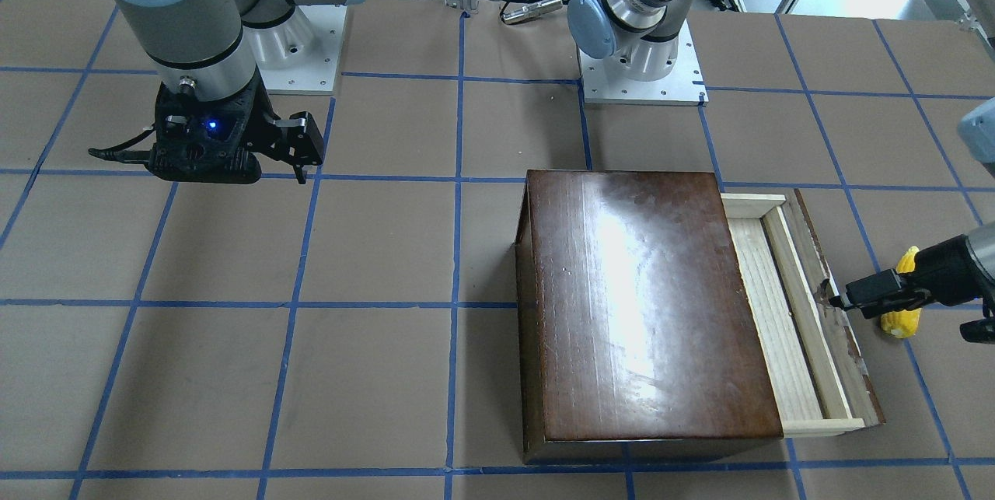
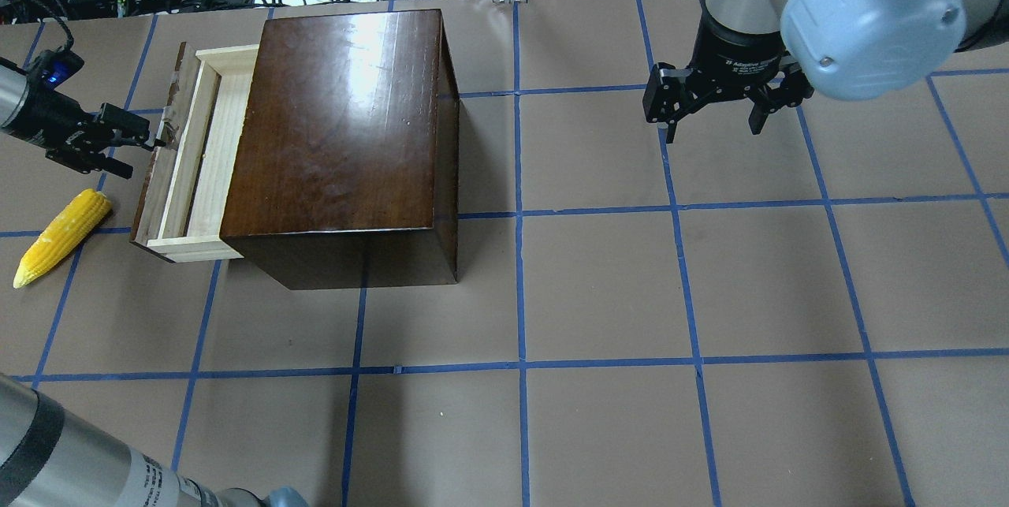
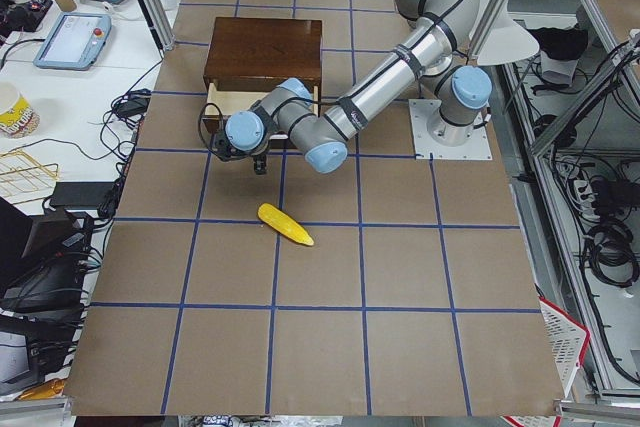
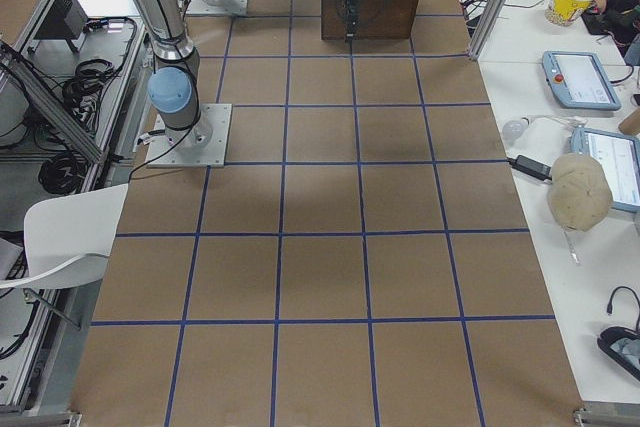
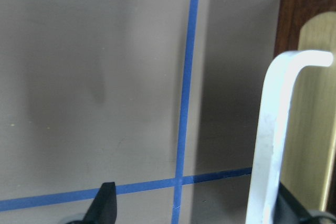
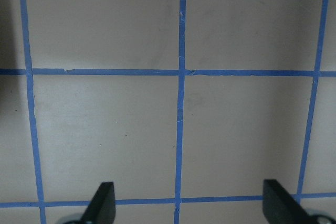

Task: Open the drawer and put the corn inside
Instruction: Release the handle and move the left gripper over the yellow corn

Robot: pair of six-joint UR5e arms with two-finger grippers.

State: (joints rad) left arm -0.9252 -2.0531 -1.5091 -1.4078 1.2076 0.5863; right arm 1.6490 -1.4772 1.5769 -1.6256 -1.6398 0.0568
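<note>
Bench: You see a wide brown bench (image 2: 599, 278) with blue tape lines that make squares.
Box: A shiny dark brown wooden box (image 2: 339, 121) sits on the bench, on the robot's left side.
Drawer: The drawer (image 2: 206, 152) sticks part way out of the box, on the side away from the right arm. You can see its pale wood inside and its dark, scuffed front.
Left end effector: The left end effector (image 2: 135, 148) is low, right at the drawer front. Its fingers are apart.
Right end effector: The right end effector (image 2: 712, 124) hangs over bare bench, well apart from the box. Its fingers are wide apart too.
Corn: The yellow toy corn (image 2: 61, 237) lies flat on the bench, outside the drawer. It is near the drawer front but not touching it, just beside the left end effector. Its pointed end faces away from the box.
Handle: In the left wrist view the whitish handle (image 5: 270, 129) stands just inside one finger. You cannot tell if they touch.
</note>
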